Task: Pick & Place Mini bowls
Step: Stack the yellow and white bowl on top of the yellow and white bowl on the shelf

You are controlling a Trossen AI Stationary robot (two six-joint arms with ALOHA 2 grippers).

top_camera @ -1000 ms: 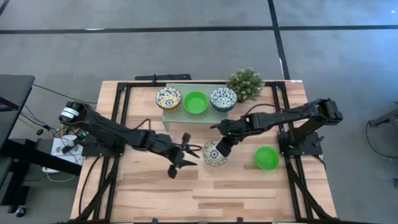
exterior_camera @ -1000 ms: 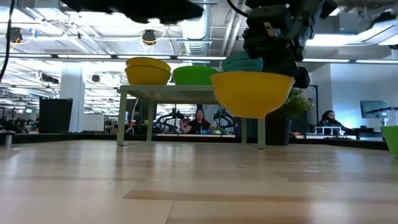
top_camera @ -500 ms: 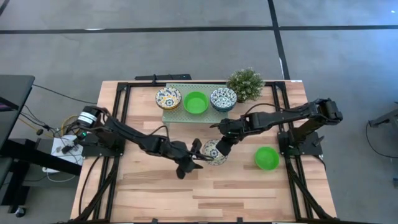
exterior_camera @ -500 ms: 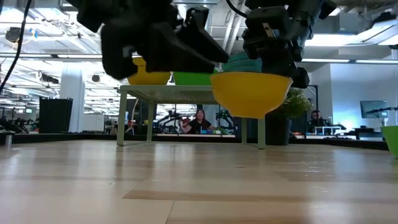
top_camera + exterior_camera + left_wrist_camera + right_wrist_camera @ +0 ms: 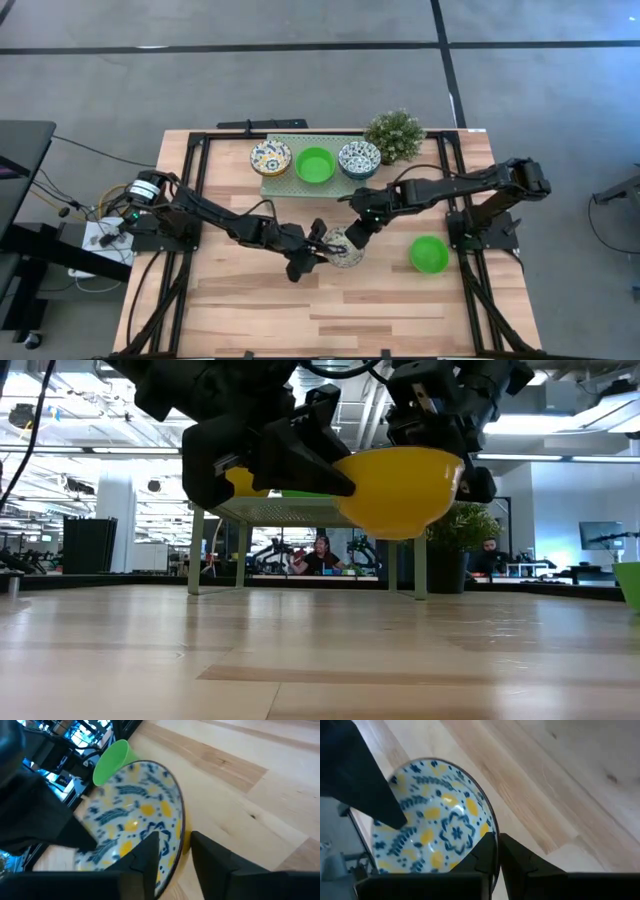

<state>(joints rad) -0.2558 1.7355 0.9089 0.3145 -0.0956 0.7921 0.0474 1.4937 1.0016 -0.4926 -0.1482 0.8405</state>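
Observation:
A mini bowl [image 5: 346,250], yellow outside and white with a blue-yellow floral pattern inside [image 5: 432,825], hangs tilted above the table's middle [image 5: 400,490]. My right gripper [image 5: 360,233] is shut on its far right rim. My left gripper [image 5: 321,244] has come in from the left and is open. One of its fingers [image 5: 150,852] stands inside the bowl's left rim and the other [image 5: 212,862] outside it. Whether they touch it, I cannot tell. Another green mini bowl [image 5: 429,254] sits on its base on the table to the right. My right gripper pinches the bowl's rim [image 5: 493,831] with one finger [image 5: 485,855] inside the bowl and one [image 5: 520,857] outside. It comes slanting down from the table's far right. The bowl is lifted clear of the table and tilted.
A pale green rack [image 5: 285,186] at the far middle carries three mini bowls: a yellow-blue one [image 5: 270,157], a green one [image 5: 315,165] and a blue one [image 5: 359,159]. A small potted plant [image 5: 395,135] stands at its right. Bare wood lies along the near edge [image 5: 330,320].
My left gripper has gone down and toward the table's right to the held bowl, rolling as it went, and its fingers have narrowed around the bowl's left rim. The bowl has tipped a little in my right gripper's hold.

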